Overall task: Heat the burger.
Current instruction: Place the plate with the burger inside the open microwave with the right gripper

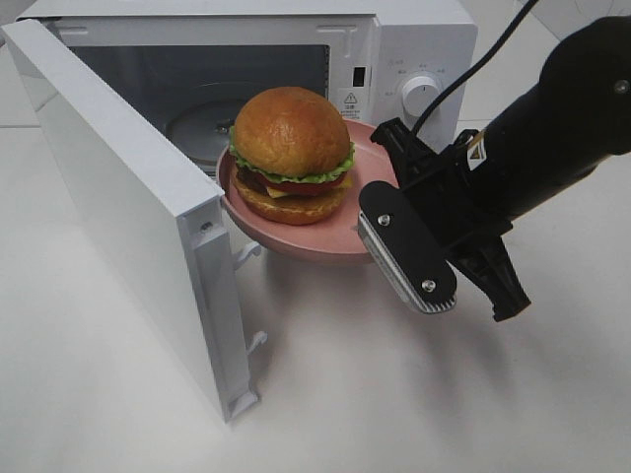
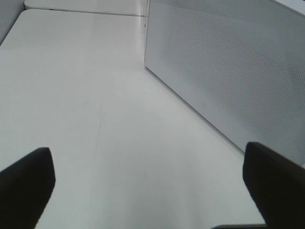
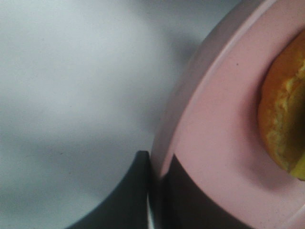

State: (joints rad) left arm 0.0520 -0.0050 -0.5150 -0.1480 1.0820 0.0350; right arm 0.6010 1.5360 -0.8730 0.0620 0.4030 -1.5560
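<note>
The burger (image 1: 291, 148), with its brown domed bun, green lettuce and red and yellow layers, sits on a round pink plate (image 1: 330, 239). The plate hangs in the air just in front of the open cavity of the white microwave (image 1: 414, 39). My right gripper (image 1: 380, 179) is shut on the plate's right rim. In the right wrist view the fingers (image 3: 138, 191) pinch the pink rim (image 3: 214, 124), with the bun's edge (image 3: 281, 119) beside them. My left gripper (image 2: 150, 186) is open and empty, low over the table and out of the exterior view.
The microwave door (image 1: 128, 197) stands swung open to the left, and its meshed face shows in the left wrist view (image 2: 228, 71). The glass turntable (image 1: 197, 123) lies inside the cavity. A control knob (image 1: 421, 96) is on the right panel. The white table (image 1: 394, 394) lies below.
</note>
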